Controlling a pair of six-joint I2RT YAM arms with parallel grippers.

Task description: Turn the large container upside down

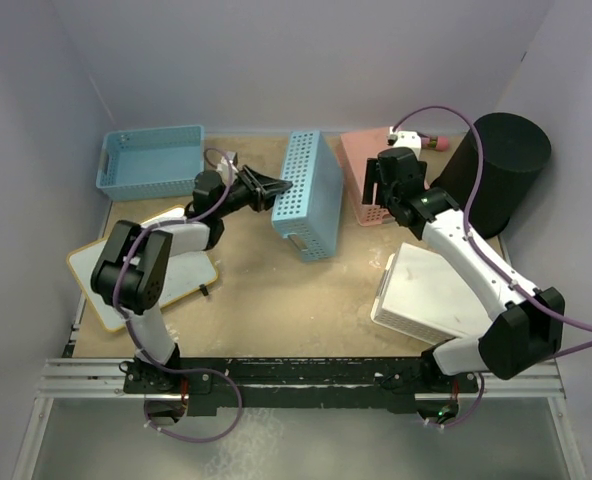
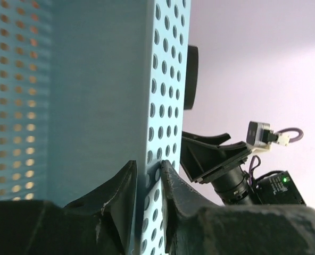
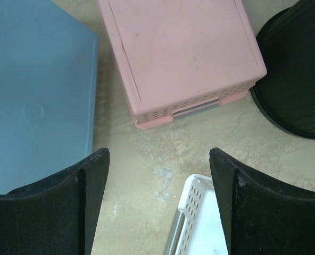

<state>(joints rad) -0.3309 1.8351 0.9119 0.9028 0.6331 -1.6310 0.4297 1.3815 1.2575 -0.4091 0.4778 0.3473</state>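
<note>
The big container (image 1: pixel 311 195) is being turned: half done.
Its wall is being pinched by the left hand (image 1: pixel 279 187); the right hand (image 3: pixel 159 158) is being held open.

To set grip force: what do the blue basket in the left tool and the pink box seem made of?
Blue basket: likely moulded plastic, matte; thin wall with even rows of holes. Pink box: probably plastic too, smooth, slotted side.

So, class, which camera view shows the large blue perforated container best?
The top external view: the whole container shows there, tipped on its side, the left claw shut on its rim. The left wrist view gives only a close stretch of perforated wall between the fingers; the right wrist view only its plain base.
</note>
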